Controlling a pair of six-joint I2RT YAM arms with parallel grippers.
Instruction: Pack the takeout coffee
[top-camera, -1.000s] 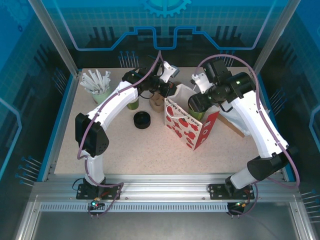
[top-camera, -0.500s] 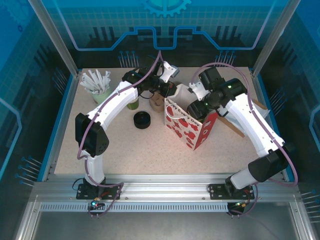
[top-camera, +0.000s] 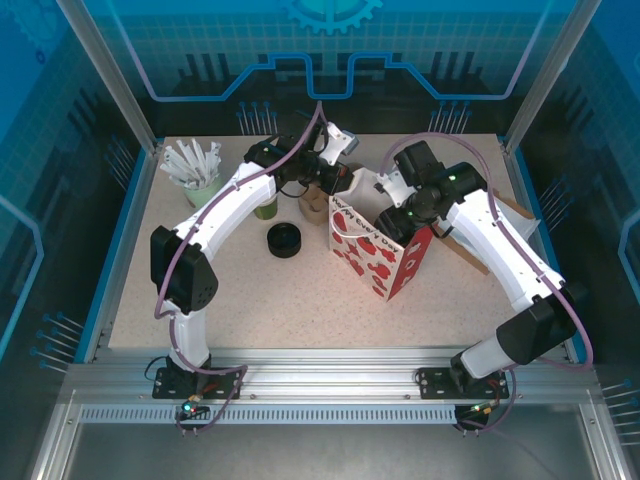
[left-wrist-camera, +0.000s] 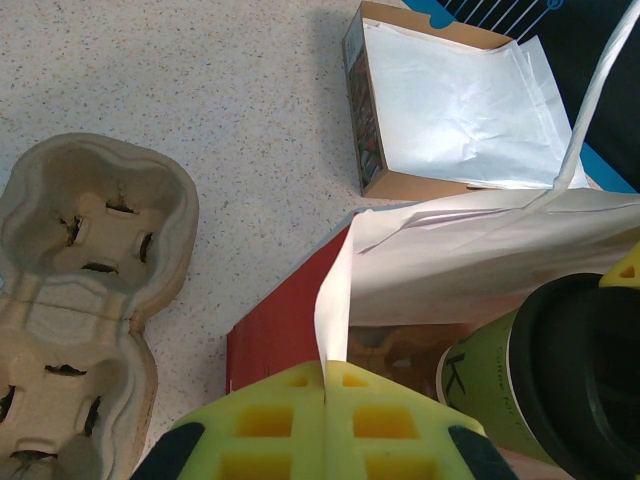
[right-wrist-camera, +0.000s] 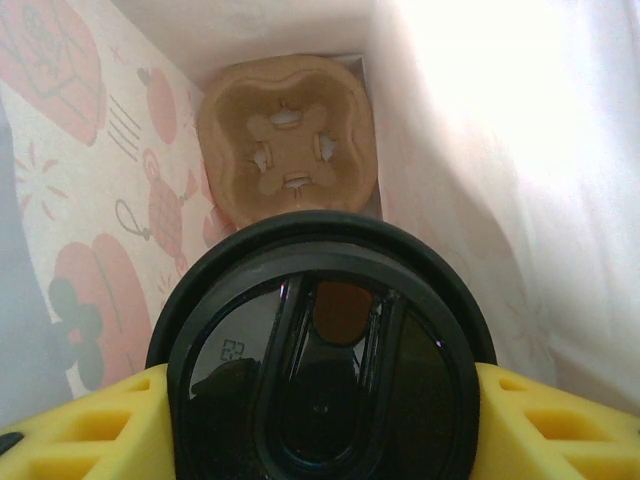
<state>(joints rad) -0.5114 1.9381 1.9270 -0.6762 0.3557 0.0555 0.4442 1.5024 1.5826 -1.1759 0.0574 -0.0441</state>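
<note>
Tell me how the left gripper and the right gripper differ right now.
The left gripper is shut, pinching the paper bag's white rim; the right gripper stands wider, clamped on the takeout coffee. The left gripper sits outside the bag; the right gripper holds the cup in its mouth, above a pulp carrier. Both are yellow-padded.
</note>
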